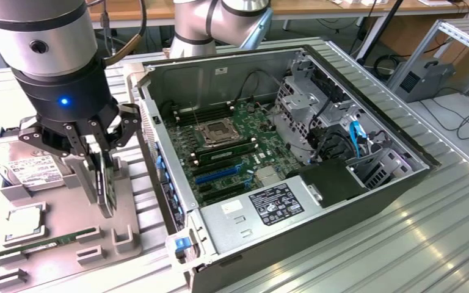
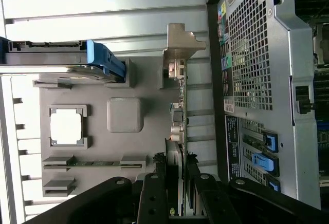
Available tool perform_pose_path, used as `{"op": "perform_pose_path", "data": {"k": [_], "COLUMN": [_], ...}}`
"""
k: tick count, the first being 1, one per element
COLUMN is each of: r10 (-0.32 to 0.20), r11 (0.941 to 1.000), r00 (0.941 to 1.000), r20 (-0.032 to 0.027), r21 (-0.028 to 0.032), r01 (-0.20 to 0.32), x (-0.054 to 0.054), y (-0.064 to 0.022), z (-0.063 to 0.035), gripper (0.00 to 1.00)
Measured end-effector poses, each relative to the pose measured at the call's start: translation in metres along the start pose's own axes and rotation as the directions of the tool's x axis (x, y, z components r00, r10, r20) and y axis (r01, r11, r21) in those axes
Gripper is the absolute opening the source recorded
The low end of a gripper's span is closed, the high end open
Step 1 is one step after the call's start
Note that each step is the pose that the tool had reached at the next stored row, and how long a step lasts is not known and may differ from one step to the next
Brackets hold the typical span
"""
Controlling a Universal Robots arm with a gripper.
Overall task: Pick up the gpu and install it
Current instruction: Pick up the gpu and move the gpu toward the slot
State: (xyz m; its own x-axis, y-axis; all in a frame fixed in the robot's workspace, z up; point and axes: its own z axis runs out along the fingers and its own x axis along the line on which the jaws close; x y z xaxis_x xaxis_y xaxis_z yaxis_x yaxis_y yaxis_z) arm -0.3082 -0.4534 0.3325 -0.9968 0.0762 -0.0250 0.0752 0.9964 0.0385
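Gripper [image 1: 98, 152] [image 2: 175, 168] sat low over the grey parts holder [image 1: 65, 256] [image 2: 149, 80], fingers clamped on the top edge of the gpu [image 1: 107, 190] [image 2: 176, 116]. Card hung on edge above its slot in the holder, silver bracket at the far end from the fingers in the wrist view. Hard drive [image 1: 21, 162] [image 2: 46, 59] and CPU [image 1: 24, 218] [image 2: 67, 126] sat in the holder. Open PC case [image 1: 218, 73] lay just beside it, on the exterior view's right.

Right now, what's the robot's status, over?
Jaws shut on the gpu, upright above grey holder. Open computer case alongside. Nothing blocking.
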Motion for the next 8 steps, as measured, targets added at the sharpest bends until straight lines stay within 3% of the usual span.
{"op": "perform_pose_path", "data": {"k": [8], "r10": [0.000], "r11": [1.0000], "r00": [1.0000], "r20": [0.0000], "r21": [0.0000], "r01": [0.000], "x": [-0.0001], "y": [0.0002], "z": [-0.0051], "gripper": [0.26]}}
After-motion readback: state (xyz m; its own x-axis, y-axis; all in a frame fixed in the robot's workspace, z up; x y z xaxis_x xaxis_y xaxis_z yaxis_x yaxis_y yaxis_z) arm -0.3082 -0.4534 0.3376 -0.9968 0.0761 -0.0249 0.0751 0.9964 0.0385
